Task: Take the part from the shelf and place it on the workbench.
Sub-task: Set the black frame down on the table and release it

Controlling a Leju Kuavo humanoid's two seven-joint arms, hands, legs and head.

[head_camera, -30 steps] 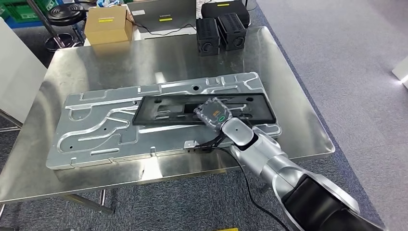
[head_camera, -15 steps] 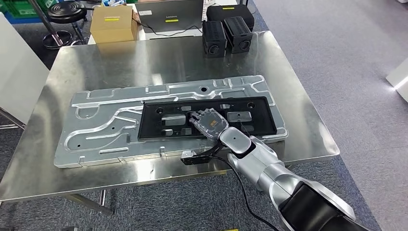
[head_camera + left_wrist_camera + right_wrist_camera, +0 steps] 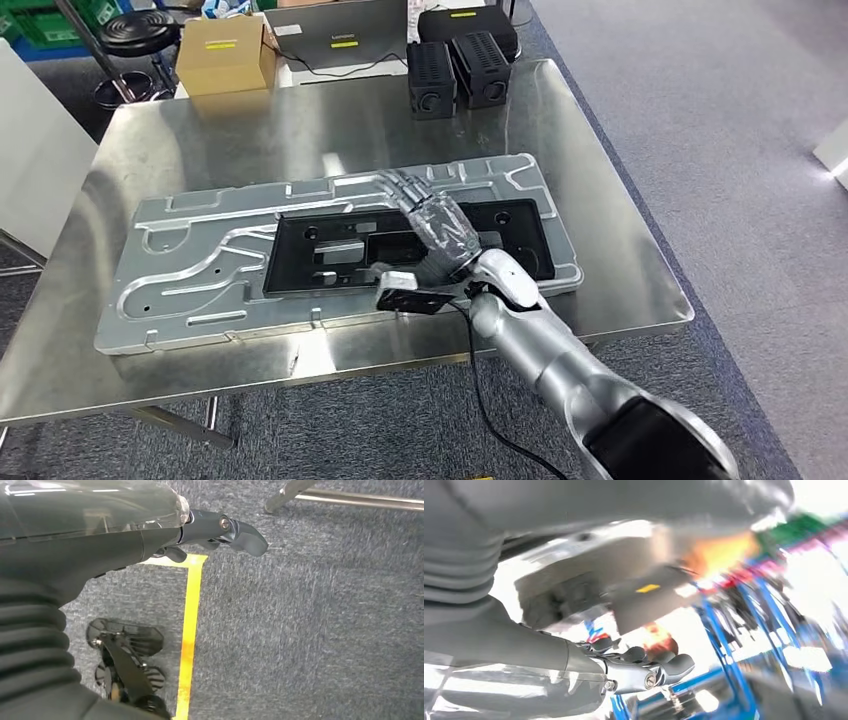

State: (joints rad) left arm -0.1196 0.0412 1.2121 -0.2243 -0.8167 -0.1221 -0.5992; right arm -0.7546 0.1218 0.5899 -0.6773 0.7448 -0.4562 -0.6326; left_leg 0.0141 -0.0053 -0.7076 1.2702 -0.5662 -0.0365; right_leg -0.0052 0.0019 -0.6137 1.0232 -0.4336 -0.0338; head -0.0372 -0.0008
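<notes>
The part, a long black rectangular frame (image 3: 320, 255), lies flat on a large silver cast plate (image 3: 190, 280) on the steel workbench (image 3: 300, 120). My right hand (image 3: 435, 225) hovers over the frame's right half with its fingers (image 3: 398, 188) stretched out towards the far edge of the plate, holding nothing. The blurred right wrist view shows this hand (image 3: 634, 667) with its thumb and fingers apart and nothing between them. My left hand (image 3: 220, 530) hangs over the carpet with its thumb held out and nothing in it.
Two black boxes (image 3: 455, 70) stand at the workbench's far edge, with a laptop (image 3: 335, 30) and a cardboard box (image 3: 225, 50) behind them. A black stool (image 3: 135, 35) is at far left. A yellow floor line (image 3: 190, 630) and a metal table leg (image 3: 350, 497) lie below my left hand.
My right hand has turned over and reached farther across the part, its fingers now stretched out. The black frame sits slightly more to the left on the plate. The camera swayed.
</notes>
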